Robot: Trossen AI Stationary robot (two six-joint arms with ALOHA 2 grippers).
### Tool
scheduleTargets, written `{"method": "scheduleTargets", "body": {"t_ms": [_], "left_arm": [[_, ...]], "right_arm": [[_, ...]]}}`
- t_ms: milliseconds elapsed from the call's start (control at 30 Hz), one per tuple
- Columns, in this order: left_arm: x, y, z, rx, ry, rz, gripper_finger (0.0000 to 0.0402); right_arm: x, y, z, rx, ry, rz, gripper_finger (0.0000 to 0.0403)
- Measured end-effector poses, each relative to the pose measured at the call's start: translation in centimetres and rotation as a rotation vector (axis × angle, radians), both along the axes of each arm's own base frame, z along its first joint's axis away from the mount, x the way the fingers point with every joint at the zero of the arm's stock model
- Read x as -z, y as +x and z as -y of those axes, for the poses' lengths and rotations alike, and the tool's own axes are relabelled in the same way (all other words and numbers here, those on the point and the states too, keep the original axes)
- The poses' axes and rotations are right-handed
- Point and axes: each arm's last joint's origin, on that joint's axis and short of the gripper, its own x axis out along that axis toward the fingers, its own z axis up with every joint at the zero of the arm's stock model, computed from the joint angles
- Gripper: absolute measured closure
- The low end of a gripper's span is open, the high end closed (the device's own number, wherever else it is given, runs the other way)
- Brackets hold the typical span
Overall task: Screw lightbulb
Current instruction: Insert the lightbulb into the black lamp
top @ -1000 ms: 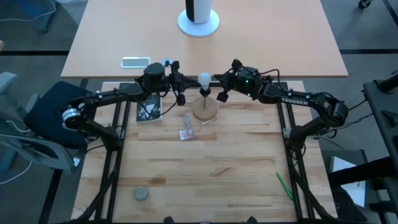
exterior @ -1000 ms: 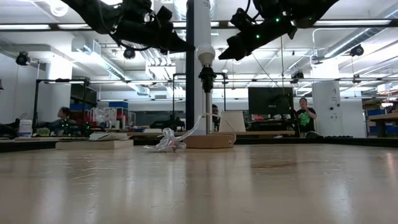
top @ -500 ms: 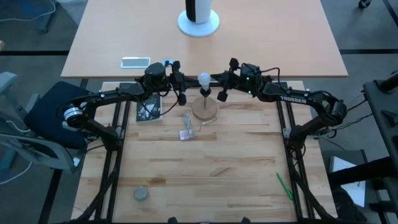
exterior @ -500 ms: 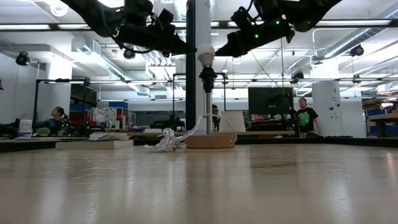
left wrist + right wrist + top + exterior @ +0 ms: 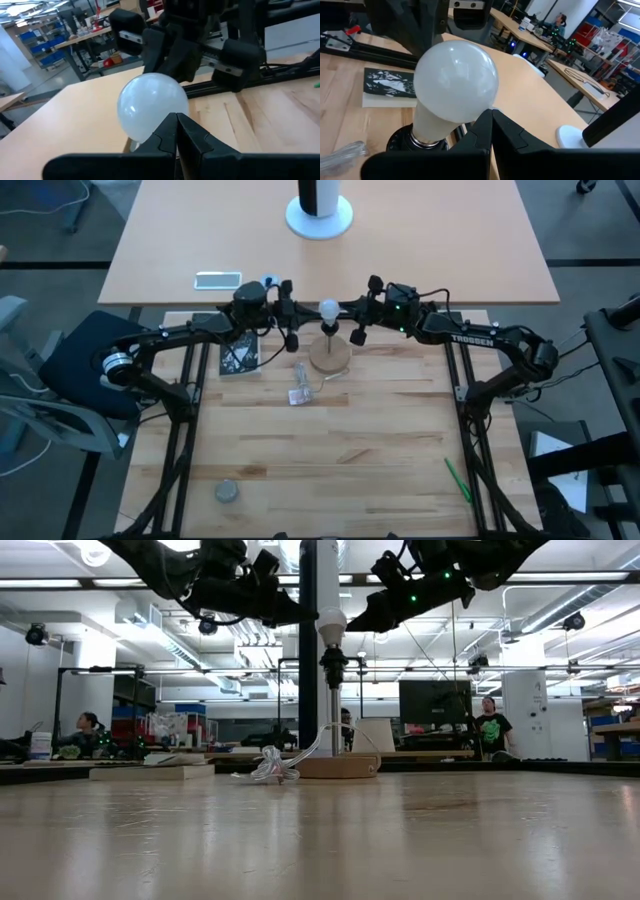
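Note:
The white lightbulb stands upright, its base in the black socket. The socket tops a thin stem on a round wooden disc near the table's far edge. My left gripper is shut and comes level at the globe from the table's left. My right gripper is shut and comes at it from the right, so the bulb stands between the two tips. In the left wrist view the globe fills the middle, just beyond my shut fingers. In the right wrist view it does the same. My left gripper lies with its shut fingertips against the globe's left side. It comes nearly level from the table's left. The bulb stays upright in the socket. My right gripper lies with its shut fingertips against the globe's lower right side. It comes nearly level from the table's right.
A crumpled clear wrapper and a dark booklet lie near the disc. A grey round piece and a green pen lie toward the near edge. On the far table are a phone and a white round stand. People are in the room behind.
My right gripper has turned a little. Its shut tip has stayed at the bulb. The bulb and socket have kept their place.

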Motion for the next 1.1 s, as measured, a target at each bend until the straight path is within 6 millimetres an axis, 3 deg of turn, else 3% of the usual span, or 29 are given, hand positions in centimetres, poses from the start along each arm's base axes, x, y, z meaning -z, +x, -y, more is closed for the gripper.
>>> {"method": "scheduleTargets", "body": {"t_ms": [1100], "left_arm": [[0.15,-0.05,-0.06,-0.012,0.021,-0.008,0.0401]], "right_arm": [[0.51,-0.07,-0.80,-0.042,0.106,-0.029,0.0403]]}}
